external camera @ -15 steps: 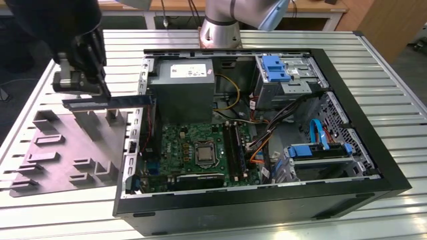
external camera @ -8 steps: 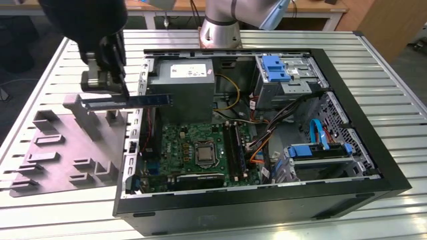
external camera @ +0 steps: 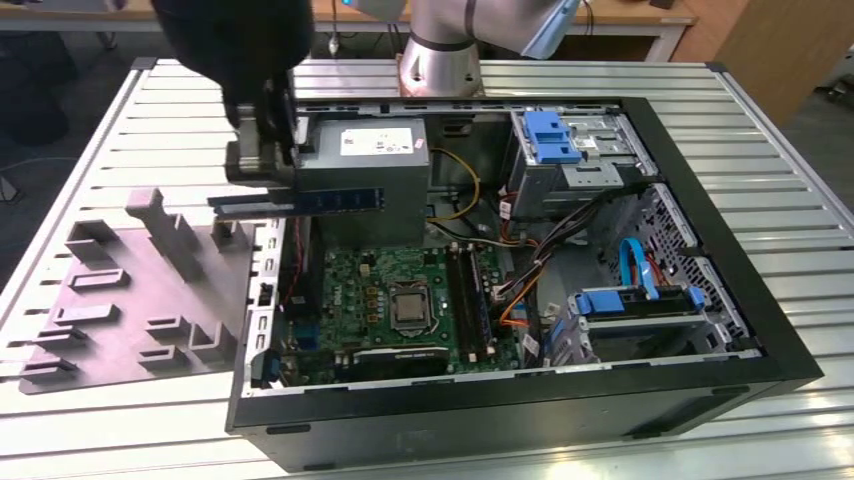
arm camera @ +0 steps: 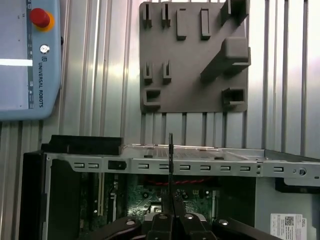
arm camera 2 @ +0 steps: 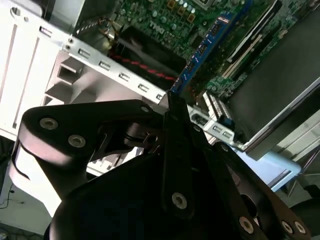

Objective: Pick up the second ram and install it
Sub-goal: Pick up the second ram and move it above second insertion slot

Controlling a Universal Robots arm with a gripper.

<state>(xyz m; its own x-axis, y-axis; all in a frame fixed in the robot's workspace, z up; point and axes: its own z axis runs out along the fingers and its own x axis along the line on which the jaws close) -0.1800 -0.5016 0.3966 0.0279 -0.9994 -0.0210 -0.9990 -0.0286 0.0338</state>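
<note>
Now, worktop (external camera: pixel 747 120): we see ribbed metal slats under the computer case (external camera: pixel 534 420).
Jaws: clamped on the second ram (external camera: pixel 320 200), above the case.
Room: wooden panel (external camera: pixel 767 50) beyond the case.

Ribbed aluminium table (external camera: pixel 694 100), wooden panel (external camera: pixel 767 50) behind, grey floor (external camera: pixel 827 140), even indoor light.
</note>
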